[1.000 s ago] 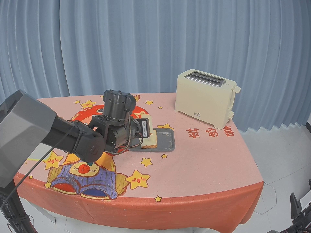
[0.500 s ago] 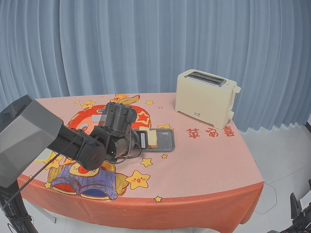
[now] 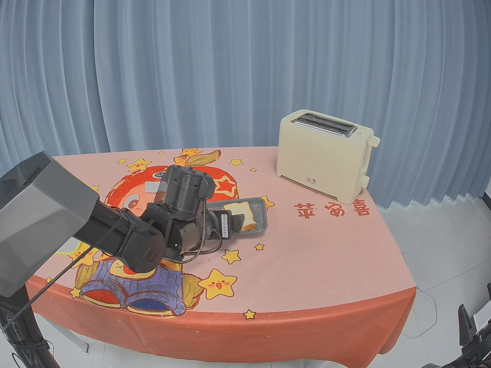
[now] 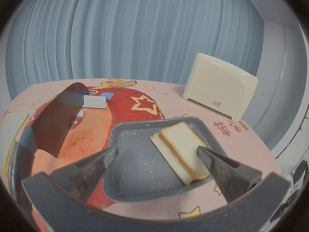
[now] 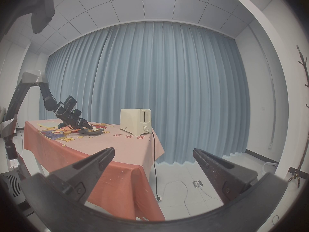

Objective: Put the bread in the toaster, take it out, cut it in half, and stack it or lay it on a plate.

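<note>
Left arm: extended low across the table (image 3: 317, 261), forearm close to the cloth, wrist directed toward the tray (image 3: 260, 220). The left gripper (image 3: 239, 226) sits at the tray end nearest the arm.

Left gripper (image 4: 156, 149), jaw state: spread wide, nothing pinched. Both fingers (image 4: 96, 166) reach in over the near rim of the tray (image 4: 138, 171).

Bread (image 4: 180, 144): two slices lying flat in the tray, the upper one partly overlapping the lower. The stack lies within the span of the spread jaws, offset toward one finger. That fingertip sits at the edge of the upper slice; whether it makes contact cannot be determined. The other finger is well apart from the bread, over bare tray floor scattered with crumbs.

In the head view the bread (image 3: 241, 214) lies on the half of the tray toward the toaster. The toaster (image 3: 323, 154) stands upright near the far right edge of the table, well apart from the tray, both slots facing up.

Right arm: held away from the table, off its toaster end, above the floor. Right gripper (image 5: 153, 151), jaw state: spread wide, holding nothing
</note>
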Motion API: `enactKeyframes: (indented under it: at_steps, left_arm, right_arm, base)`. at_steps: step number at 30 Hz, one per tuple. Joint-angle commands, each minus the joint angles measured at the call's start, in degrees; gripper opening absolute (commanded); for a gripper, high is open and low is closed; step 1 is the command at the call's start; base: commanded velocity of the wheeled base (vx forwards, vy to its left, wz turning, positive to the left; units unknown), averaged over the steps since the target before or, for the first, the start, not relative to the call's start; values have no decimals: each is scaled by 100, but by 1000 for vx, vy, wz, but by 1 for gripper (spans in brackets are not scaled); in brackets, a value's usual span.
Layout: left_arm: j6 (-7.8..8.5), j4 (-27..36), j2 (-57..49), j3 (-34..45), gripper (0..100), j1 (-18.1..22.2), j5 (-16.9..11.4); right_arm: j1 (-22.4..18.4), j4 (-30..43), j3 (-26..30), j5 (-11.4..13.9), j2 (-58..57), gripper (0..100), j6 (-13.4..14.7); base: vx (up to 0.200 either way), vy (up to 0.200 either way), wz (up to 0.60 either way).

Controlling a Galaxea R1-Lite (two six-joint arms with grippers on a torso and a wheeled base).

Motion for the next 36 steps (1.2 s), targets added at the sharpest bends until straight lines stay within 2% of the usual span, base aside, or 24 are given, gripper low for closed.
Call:
enactKeyframes:
  at_steps: [1, 10, 13, 21, 23, 25, 27, 29, 30, 32, 36]
  left_arm:
    - [-3, -60, -43, 45, 100, -1, 6]
    - [6, -578, -51, 45, 100, -27, -12]
    - [-3, -675, -148, 63, 100, -159, -3]
    - [23, -675, -1255, 336, 100, -247, 32]
    - [85, -596, -1967, 406, 100, -203, 50]
    - [225, -596, -2345, 511, 100, -177, 85]
    - [551, -596, -2776, 687, 100, -150, 173]
    - [814, -649, -3110, 942, 100, 52, 252]
    - [814, -649, -3110, 942, 100, 52, 252]
    - [990, -675, -3549, 1417, 100, 491, 235]
    - [999, -692, -4024, 1979, 100, 895, 208]
  right_arm:
    - [4, 0, 84, 2, -93, 100, -1]
    - [-5, 0, 84, 2, -93, 100, -1]
    - [4, 0, 84, 2, -93, 100, -1]
    - [4, 0, 84, 2, -93, 100, -1]
    - [4, 0, 84, 2, -93, 100, -1]
    - [4, 9, 84, 2, -93, 100, -1]
    - [4, 0, 84, 2, -93, 100, -1]
    - [4, 0, 75, 2, -93, 100, -1]
    - [4, 0, 75, 2, -93, 100, -1]
    - [4, 0, 84, 2, -93, 100, -1]
    - [4, 0, 84, 2, -93, 100, -1]
  base:
    - [0, 0, 0]
    - [0, 0, 0]
    - [0, 0, 0]
    - [0, 0, 0]
    - [0, 0, 0]
    - [0, 0, 0]
    - [0, 0, 0]
    - [0, 0, 0]
    - [0, 0, 0]
    - [0, 0, 0]
    - [0, 0, 0]
